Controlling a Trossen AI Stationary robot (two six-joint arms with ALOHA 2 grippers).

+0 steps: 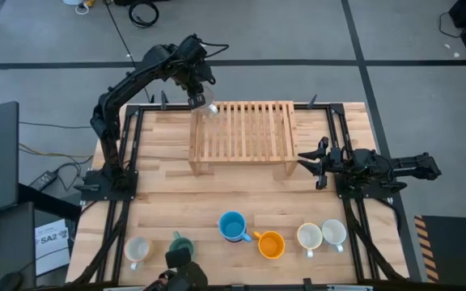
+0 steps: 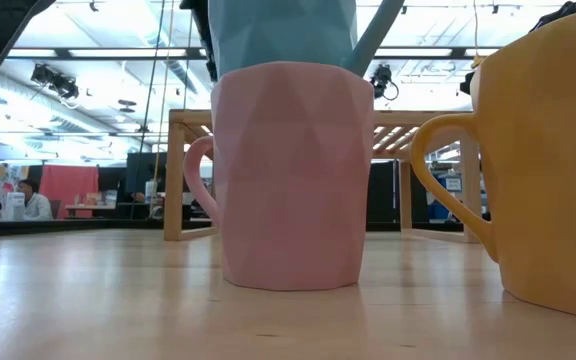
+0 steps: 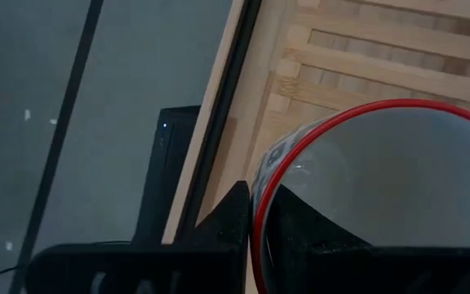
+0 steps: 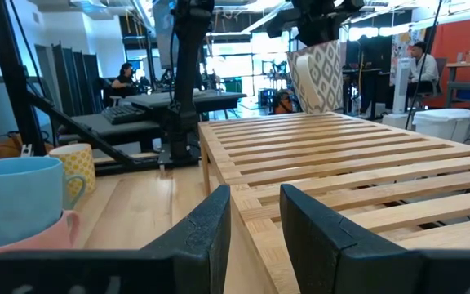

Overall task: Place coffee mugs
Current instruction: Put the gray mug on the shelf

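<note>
My left gripper (image 1: 199, 101) is shut on a white, dark-patterned coffee mug (image 1: 209, 108) with a red rim (image 3: 365, 106). It holds the mug over the far left corner of the slatted wooden rack (image 1: 241, 133). In the right wrist view the mug (image 4: 317, 77) hangs at the rack's far end; whether it touches the slats I cannot tell. Along the near edge stand cream (image 1: 138, 249), dark green (image 1: 182, 242), orange (image 1: 271, 244), cream (image 1: 309, 236) and white (image 1: 334, 233) mugs. A blue mug (image 1: 233, 226) sits stacked on a pink one (image 2: 288, 180). My right gripper (image 1: 304, 159) waits open beside the rack's right end. My left gripper pinches the mug's wall at the red rim (image 3: 255, 214), one finger (image 3: 227, 229) outside and one finger (image 3: 304, 233) inside the mug. The fingers come slanting down from above. The mug hangs below them with its mouth up, slightly tilted.
The rack (image 4: 341, 155) fills the table's far middle and its slats are bare. Black frame rails (image 1: 128, 153) run along the table's left and right sides. Bare wood lies between the rack and the row of mugs. People sit at desks in the room beyond.
</note>
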